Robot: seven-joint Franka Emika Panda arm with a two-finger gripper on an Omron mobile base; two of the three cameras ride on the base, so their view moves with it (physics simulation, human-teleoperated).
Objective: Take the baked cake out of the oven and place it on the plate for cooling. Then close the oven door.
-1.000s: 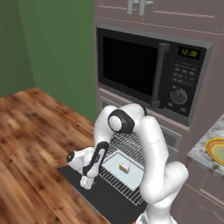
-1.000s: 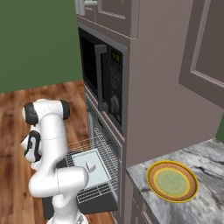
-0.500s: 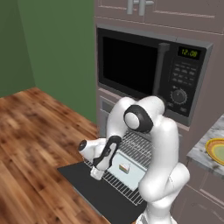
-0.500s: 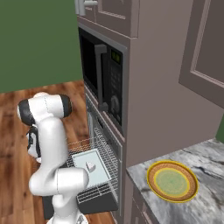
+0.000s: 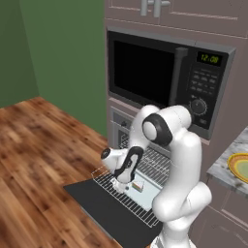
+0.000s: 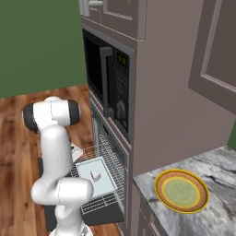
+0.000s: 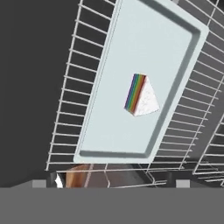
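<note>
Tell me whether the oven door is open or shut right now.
Open. The oven door lies dropped flat in front of the oven, and the wire rack is pulled out over it, carrying the tray with the cake slice.

Cake (image 7: 141,96) white, rainbow-striped side; tray (image 7: 109,131) pale blue; plate (image 6: 181,191) yellow-orange rim, greenish centre

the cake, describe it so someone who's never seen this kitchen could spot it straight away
Below the black microwave, the oven has its dark door dropped open and its wire rack pulled out. On the rack sits a pale blue-grey tray, and the cake lies near its middle. It is a small wedge slice, white on top with rainbow-striped layers on its cut side.
</note>
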